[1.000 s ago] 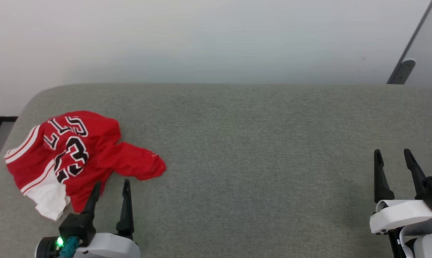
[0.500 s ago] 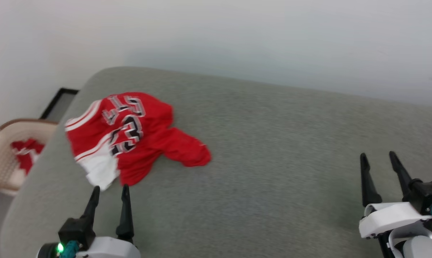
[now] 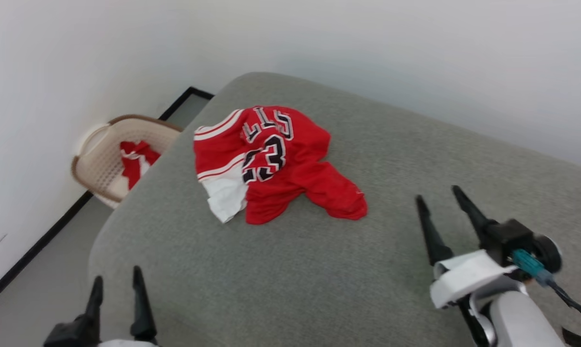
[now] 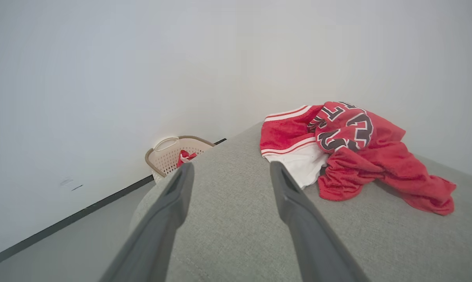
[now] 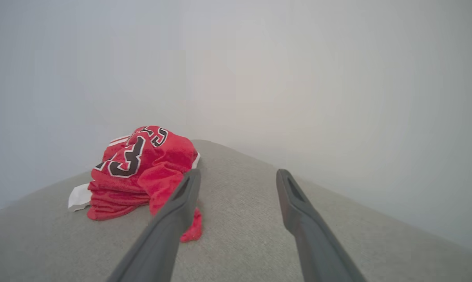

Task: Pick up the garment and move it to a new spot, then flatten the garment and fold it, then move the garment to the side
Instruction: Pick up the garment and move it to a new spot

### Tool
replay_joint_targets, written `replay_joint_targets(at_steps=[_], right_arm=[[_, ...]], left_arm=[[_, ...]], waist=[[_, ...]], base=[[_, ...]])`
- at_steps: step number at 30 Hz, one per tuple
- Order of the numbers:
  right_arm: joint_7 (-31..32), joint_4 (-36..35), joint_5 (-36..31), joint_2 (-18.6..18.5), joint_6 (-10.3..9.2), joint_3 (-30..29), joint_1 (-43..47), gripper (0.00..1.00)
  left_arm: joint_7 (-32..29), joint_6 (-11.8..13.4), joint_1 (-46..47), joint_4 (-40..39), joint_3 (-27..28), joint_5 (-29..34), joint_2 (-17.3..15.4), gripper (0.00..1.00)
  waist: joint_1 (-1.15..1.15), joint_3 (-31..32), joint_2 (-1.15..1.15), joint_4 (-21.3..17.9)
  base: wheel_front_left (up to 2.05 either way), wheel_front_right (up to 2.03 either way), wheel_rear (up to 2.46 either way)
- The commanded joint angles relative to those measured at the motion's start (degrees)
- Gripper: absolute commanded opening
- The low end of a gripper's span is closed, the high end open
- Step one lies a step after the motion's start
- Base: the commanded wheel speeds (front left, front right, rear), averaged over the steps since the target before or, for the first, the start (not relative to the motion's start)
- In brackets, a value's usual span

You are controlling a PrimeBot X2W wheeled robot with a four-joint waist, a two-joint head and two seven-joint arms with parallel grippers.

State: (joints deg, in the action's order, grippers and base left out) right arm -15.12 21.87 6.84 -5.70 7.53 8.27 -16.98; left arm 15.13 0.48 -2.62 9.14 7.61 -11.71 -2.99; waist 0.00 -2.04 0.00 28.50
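Note:
The garment (image 3: 271, 164), a red jersey with a white sleeve, striped trim and a black 23, lies crumpled near the far left corner of the grey cushioned surface (image 3: 290, 279). It also appears in the left wrist view (image 4: 349, 152) and the right wrist view (image 5: 141, 172). My left gripper (image 3: 116, 284) stands open at the lower left, over the surface's near left edge, well short of the garment. Open as well, my right gripper (image 3: 439, 195) hovers to the garment's right with nothing between its fingers.
A beige laundry basket (image 3: 102, 164) with red and white cloth inside stands on the floor against the white wall, left of the surface; it shows too in the left wrist view (image 4: 167, 154). The surface's rounded left edge drops to grey floor (image 3: 44, 294).
The head camera has swung left, so the garment sits more central and the basket has come into sight. Both grippers stay open and empty; the garment itself has not moved.

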Motion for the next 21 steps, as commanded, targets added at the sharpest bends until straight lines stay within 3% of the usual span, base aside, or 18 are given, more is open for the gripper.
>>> replay_joint_targets(at_steps=[1,7,11,14,21], right_arm=[[0.0,0.8,0.6,-0.2,-0.08,1.5,-1.1,1.00],[0.0,3.3,2.6,-0.2,-0.08,7.1,-5.0,1.00],[0.0,3.5,4.0,-0.7,-0.08,7.1,-5.3,1.00],[0.0,3.0,4.4,-1.2,-0.08,5.9,-3.4,1.00],[0.0,0.3,2.9,-2.7,-0.08,-0.1,1.7,1.00]], left_arm=[[0.0,0.9,-1.0,-0.8,0.2,-0.9,0.1,1.00],[0.0,3.6,-3.7,-4.4,0.4,-3.7,0.1,1.00],[0.0,3.9,-3.9,-5.0,-0.8,-4.3,0.1,1.00],[0.0,2.0,-1.7,-3.8,-1.8,-2.8,0.1,1.00],[0.0,-5.7,12.1,4.2,-7.0,2.8,-1.9,1.00]], waist=[[0.00,-1.4,0.00,2.5],[0.00,-2.1,0.00,2.9],[0.00,-2.2,0.00,2.8],[0.00,-2.1,0.00,2.4],[0.00,-2.9,0.00,0.6]], base=[[0.00,0.00,0.00],[0.00,0.00,0.00],[0.00,0.00,0.00],[0.00,0.00,0.00],[0.00,0.00,0.00]])
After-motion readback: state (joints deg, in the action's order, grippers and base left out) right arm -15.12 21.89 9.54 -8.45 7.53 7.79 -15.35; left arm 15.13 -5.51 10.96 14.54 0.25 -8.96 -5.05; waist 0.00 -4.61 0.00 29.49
